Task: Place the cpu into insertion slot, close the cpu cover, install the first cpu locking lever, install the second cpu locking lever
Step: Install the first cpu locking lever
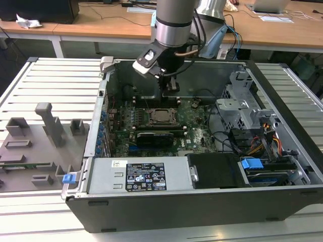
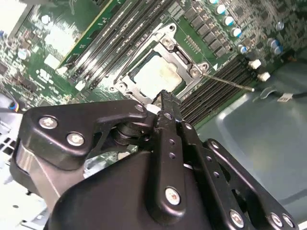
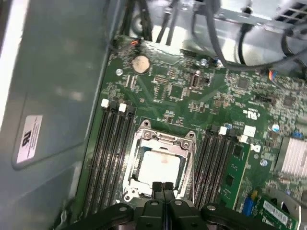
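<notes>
Silver-grey square cpu (image 3: pixel 158 165): seated in the metal-rimmed insertion slot (image 1: pixel 152 116), centre of the exterior view. Thin grey metal cpu cover (image 3: pixel 165 141): down. Black gripper (image 3: pixel 163 186): clenched, empty, over the slot. Thin wire locking lever (image 2: pixel 230 82): free. You are likely on that step; it needs pressing down.

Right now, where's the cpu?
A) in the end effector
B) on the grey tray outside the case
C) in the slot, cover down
C: in the first wrist view the cpu shows through the window of the lowered cover; the end effector is shut, holding nothing.
</notes>
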Action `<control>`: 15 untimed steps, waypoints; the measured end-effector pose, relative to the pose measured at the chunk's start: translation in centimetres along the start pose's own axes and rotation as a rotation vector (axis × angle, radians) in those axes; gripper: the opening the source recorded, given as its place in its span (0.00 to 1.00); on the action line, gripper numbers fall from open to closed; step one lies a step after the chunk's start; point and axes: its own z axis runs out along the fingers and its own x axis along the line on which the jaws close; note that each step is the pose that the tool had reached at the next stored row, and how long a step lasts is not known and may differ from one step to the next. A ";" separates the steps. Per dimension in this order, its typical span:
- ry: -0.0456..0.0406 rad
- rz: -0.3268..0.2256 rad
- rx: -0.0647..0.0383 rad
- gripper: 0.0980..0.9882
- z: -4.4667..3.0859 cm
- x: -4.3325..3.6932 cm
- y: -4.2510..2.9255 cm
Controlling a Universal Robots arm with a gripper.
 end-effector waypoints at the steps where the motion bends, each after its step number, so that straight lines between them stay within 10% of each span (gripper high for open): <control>1: -0.0009 -0.071 0.002 0.01 0.00 0.00 0.00; 15: -0.0038 -0.313 0.008 0.01 0.00 0.00 0.00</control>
